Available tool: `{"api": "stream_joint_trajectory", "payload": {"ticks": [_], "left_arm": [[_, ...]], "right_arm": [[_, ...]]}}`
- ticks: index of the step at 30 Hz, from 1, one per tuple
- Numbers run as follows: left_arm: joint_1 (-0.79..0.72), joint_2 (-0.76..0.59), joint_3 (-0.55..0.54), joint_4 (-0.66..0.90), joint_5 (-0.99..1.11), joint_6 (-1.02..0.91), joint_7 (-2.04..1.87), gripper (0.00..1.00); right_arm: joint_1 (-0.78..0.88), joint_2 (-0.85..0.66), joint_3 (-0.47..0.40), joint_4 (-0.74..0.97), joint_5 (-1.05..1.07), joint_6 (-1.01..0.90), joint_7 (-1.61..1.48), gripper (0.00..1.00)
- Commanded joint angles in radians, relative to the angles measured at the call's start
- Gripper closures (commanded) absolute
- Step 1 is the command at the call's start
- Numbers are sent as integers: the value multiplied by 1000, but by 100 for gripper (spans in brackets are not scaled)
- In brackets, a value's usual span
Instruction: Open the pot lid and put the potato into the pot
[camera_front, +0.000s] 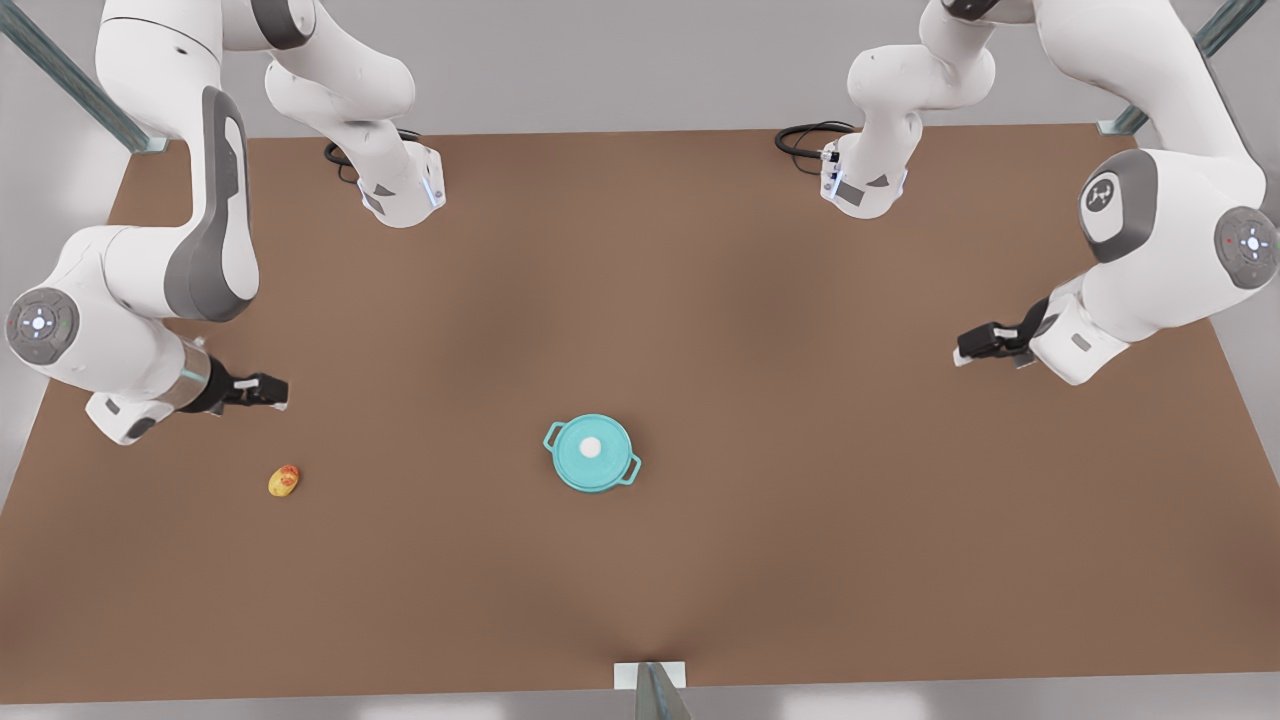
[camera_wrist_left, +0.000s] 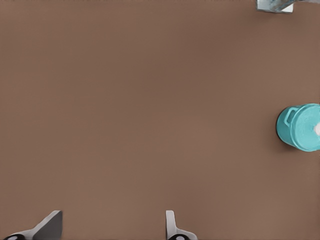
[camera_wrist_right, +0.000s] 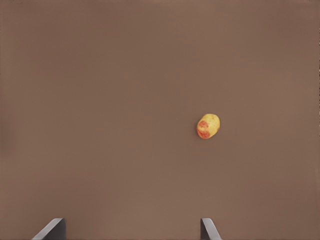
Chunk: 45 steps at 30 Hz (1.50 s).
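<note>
pot: sat near the middle of the brown table, handles pointing to opposite sides; also seen at the edge of the left wrist view
lid: was on the pot, closed, white knob up
potato: lay on the table toward the front view's left, well apart from the pot; red patch showed in the right wrist view
right gripper: hung above the table at the front view's left, near the potato, not touching; fingers spread wide, empty
left gripper: hung at the front view's right, well apart from the pot; fingers looked spread, though partly cut off in the wrist view; empty
</note>
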Motion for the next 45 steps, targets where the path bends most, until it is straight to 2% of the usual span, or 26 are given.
{"api": "stream_joint_trajectory", "payload": {"ticks": [1, 2, 4, 6, 7, 8, 11, 13, 18, 21, 26, 29, 30, 35, 45], "left_arm": [[2, -1, -13, -4, -2, 67, 11, 0], [2, 1, -34, -4, -1, 67, -12, 0], [1, 1, -106, -7, 53, 54, -28, 0], [-1, 24, -299, 2, 93, 47, -150, 0], [-33, 33, -354, 7, 111, 50, -274, 0], [-176, 117, -359, 51, 222, 70, -489, 0], [-380, 372, -356, 264, 303, 185, -937, 0], [-493, 550, -347, 467, 357, 189, -1144, 0], [-595, 714, -345, 484, 524, 420, -1399, 0], [-604, 745, -307, 484, 529, 547, -1387, 0], [-605, 780, -235, 484, 530, 598, -1253, 0], [-641, 812, -235, 519, 529, 661, -1256, 0], [-656, 843, -232, 567, 529, 661, -1266, 0], [-668, 855, -200, 567, 530, 679, -1230, 0], [-704, 889, -157, 567, 530, 727, -1218, 0]], "right_arm": [[0, 0, 0, 0, 2, 83, -81, 0], [-2, 0, 0, 2, 3, 86, -80, 0], [3, 10, 1, 2, -18, 125, 211, 0], [-9, 33, 0, 2, -35, 156, 238, 0], [-9, 49, -2, 2, -32, 182, 242, 0], [-9, 75, -2, 2, -31, 198, 245, 0], [-31, 164, -9, -23, -34, 303, 213, 0], [-40, 207, -12, -29, -31, 311, 227, 0], [-81, 214, -12, -215, -26, 626, 265, 0], [-107, 234, -14, -207, -18, 664, 281, 0], [-149, 296, -11, -207, 57, 725, 279, 0], [-149, 331, -8, -213, 61, 725, 268, 0], [-149, 334, -8, -216, 60, 725, 268, 0], [-149, 363, -6, -270, 60, 773, 268, 0], [-164, 392, -6, -264, 52, 799, 268, 0]]}}
